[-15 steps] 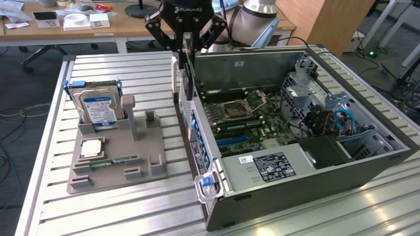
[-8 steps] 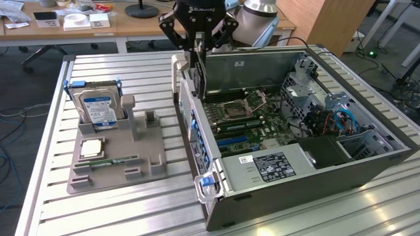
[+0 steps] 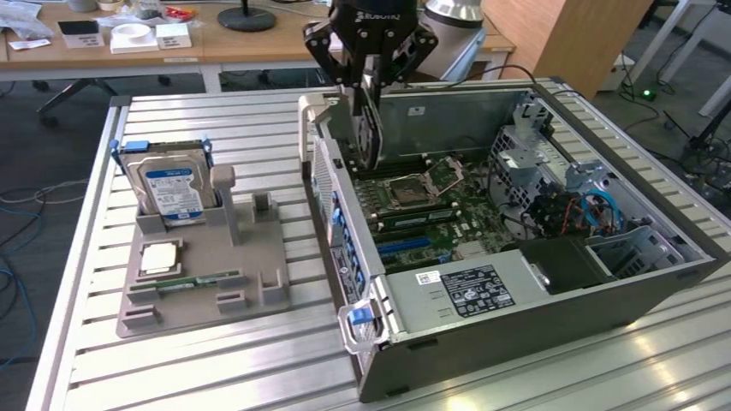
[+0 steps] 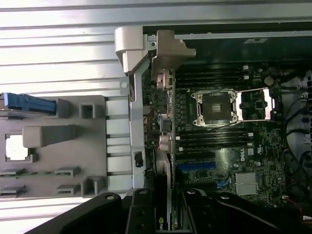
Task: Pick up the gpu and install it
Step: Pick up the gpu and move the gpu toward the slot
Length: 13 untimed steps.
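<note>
Holding the gpu point(image 3: 369, 128) upright, our gripper point(image 3: 368, 84) was clamped on the card's top, over the motherboard point(image 3: 446, 210), just inside the computer case point(image 3: 549, 295) wall on the exterior view's left. We judged a clean seat needed its connector edge matched to the board, with straight downward pressure.

exterior view high, oblique, wide over table point(image 3: 228, 360); wrist view straight down, close; shared: motherboard point(image 3: 440, 214).
</note>
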### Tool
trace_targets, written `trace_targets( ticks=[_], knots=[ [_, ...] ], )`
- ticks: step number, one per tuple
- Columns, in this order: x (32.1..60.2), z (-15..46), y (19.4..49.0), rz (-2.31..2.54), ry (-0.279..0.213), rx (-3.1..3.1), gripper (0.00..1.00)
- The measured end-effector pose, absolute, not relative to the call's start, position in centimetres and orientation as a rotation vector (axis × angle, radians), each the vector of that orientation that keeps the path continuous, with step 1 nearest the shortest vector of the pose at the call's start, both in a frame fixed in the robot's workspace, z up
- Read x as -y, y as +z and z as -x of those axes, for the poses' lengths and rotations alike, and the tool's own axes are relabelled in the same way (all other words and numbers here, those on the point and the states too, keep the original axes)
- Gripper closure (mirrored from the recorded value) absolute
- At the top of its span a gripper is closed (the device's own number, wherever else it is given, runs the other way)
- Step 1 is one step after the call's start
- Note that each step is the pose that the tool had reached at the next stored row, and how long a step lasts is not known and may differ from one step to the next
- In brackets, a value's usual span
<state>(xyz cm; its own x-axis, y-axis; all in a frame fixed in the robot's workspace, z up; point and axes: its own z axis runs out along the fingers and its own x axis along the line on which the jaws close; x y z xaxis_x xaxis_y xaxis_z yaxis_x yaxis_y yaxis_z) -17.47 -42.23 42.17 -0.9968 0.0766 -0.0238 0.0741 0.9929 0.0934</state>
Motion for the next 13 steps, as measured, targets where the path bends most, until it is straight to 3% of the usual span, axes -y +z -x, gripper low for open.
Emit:
trace_targets(
  ticks=[13],
  knots=[
    [42.2, 13.0, 42.2, -0.118, 0.161, -3.108, 0.74]
  ],
)
